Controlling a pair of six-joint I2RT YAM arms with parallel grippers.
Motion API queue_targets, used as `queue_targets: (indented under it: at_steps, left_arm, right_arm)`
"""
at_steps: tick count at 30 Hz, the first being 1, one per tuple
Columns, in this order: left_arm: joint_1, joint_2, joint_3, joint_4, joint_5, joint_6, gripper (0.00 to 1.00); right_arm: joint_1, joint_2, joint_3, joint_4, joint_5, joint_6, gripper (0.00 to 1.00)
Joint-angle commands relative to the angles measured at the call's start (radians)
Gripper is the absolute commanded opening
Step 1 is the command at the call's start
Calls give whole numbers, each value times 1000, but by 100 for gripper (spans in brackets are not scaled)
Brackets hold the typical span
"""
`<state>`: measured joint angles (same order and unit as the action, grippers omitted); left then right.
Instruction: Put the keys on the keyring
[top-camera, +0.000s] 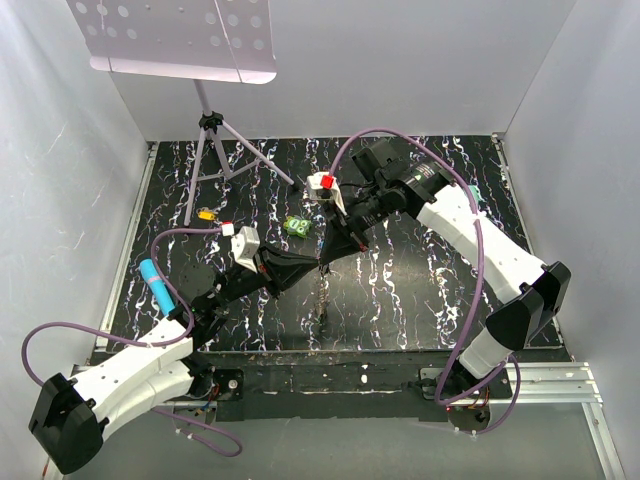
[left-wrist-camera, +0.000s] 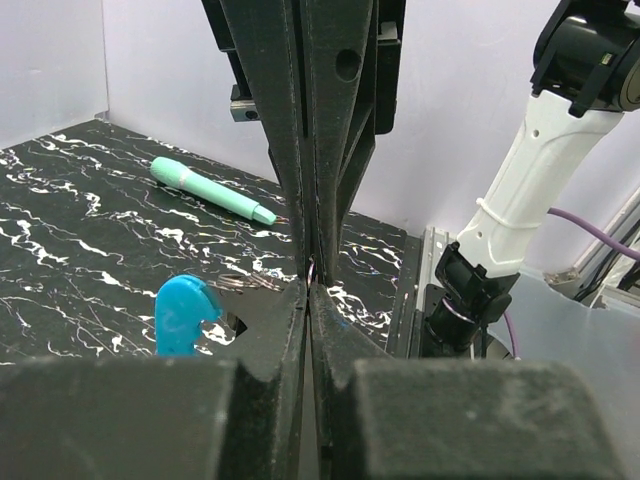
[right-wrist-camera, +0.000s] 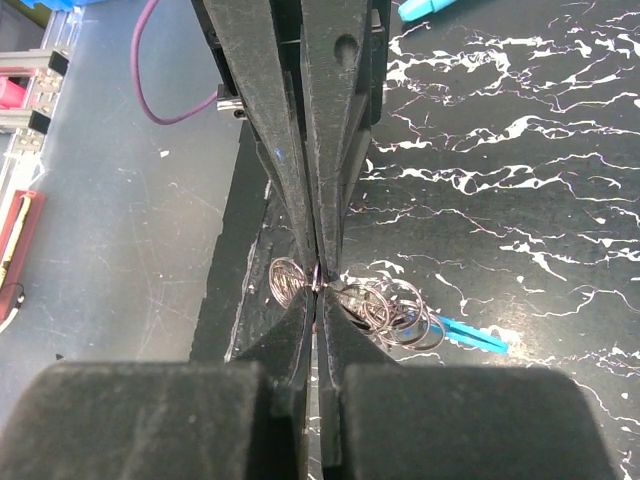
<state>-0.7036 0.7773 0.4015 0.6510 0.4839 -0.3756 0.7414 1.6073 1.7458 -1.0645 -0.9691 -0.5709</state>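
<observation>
L fingers (left-wrist-camera: 272, 335) opening & R fingers (right-wrist-camera: 275, 340) clenched tip-to-tip on the thin keyring (right-wrist-camera: 385, 305); uneven pull prob. slips it onto table (right-wrist-camera: 520, 150).

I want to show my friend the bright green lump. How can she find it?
Look at the black marbled table, then the grey tripod at its back left. Right of its feet, near the middle, lies the green lump. It alone is lumpy and bright green; the small piece left of it is orange-yellow.
</observation>
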Motion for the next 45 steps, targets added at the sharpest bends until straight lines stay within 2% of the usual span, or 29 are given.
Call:
queue_targets:
  at_steps: [1,6,10,12,15,19,22,27,35,45]
  left_arm:
    - [-2,-26,25,55,-45,-3,6]
    - [-2,-99,36,-78,-44,38,51]
    - [1,-153,92,-282,-19,111,75]
    - [0,-147,149,-391,36,168,81]
    - [1,-96,239,-545,96,236,83]
    - [1,-20,315,-620,134,277,87]
    - [3,19,329,-591,145,276,87]
    - [3,88,347,-573,163,287,79]
    - [7,140,353,-507,194,291,53]
    - [6,168,350,-482,206,284,31]
  right_arm:
    - [16,-18,29,-21,24,-27,1]
    - [19,-35,27,-58,72,-63,1]
    - [30,-14,81,-173,136,-144,1]
    - [39,15,132,-260,190,-196,1]
    - [41,40,178,-328,225,-234,1]
    - [46,57,204,-361,260,-250,1]
    - [47,71,225,-383,267,-254,1]
    - [47,75,227,-388,262,-254,1]
    - [47,80,231,-390,239,-254,1]
    - [47,80,230,-391,228,-253,1]
